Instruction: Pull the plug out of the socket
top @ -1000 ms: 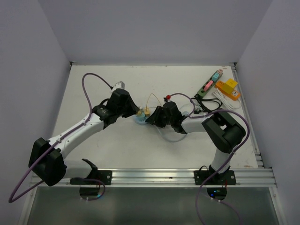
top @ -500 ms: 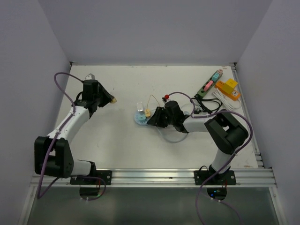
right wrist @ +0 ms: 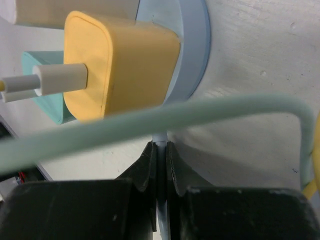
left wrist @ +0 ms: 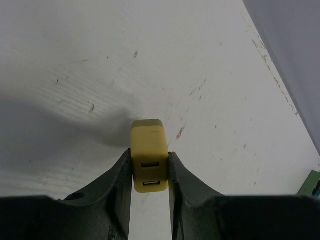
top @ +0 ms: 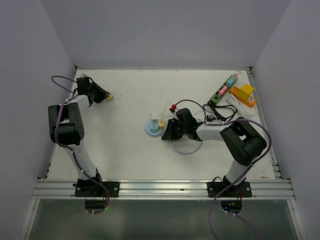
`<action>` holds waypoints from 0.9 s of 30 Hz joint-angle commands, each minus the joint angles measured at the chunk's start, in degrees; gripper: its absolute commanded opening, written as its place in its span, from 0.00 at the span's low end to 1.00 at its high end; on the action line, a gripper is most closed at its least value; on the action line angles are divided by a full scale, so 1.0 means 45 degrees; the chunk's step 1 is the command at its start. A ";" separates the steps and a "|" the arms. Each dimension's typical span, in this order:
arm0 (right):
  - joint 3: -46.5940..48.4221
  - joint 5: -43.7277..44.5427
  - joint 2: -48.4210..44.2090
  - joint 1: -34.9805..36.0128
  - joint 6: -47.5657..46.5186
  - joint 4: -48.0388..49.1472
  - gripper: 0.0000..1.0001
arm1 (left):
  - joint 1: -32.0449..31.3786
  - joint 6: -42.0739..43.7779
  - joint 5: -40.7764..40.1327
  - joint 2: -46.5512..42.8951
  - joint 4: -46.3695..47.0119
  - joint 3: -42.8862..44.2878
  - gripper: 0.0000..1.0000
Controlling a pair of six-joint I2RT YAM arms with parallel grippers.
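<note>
The socket is a round pale blue disc in the middle of the table, with an orange plug and a white one still standing in it. My left gripper is at the far back left, shut on a yellow plug with two USB slots, clear of the socket. My right gripper lies low beside the socket, shut on a thin pale blue piece coming off the socket's base. In the right wrist view the orange plug carries a yellow cable on a white connector, and a teal plug sits behind it.
A pale green cable crosses just in front of my right fingers. A green power strip, an orange box and loose white and black cables lie at the back right. The left wall stands close to my left gripper.
My left arm has swung from the socket to the far back left corner, carrying the yellow plug. My right gripper has closed on the socket's thin blue piece.
</note>
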 commanded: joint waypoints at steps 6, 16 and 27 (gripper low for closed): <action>-0.0178 0.0045 -0.0153 0.0027 -0.1020 -0.1835 0.00 | 0.0672 0.0411 0.0448 0.0973 0.0732 0.0953 0.67; -0.0003 0.0318 -0.0680 0.0027 -0.1137 -0.2186 0.10 | 0.0614 0.1291 -0.0313 -0.1447 -0.1124 -0.0394 0.98; -0.0315 0.0532 -0.1831 0.0027 -0.1137 -0.2343 0.45 | -0.2664 0.2405 -0.1154 -0.5510 -0.3312 -0.2386 0.98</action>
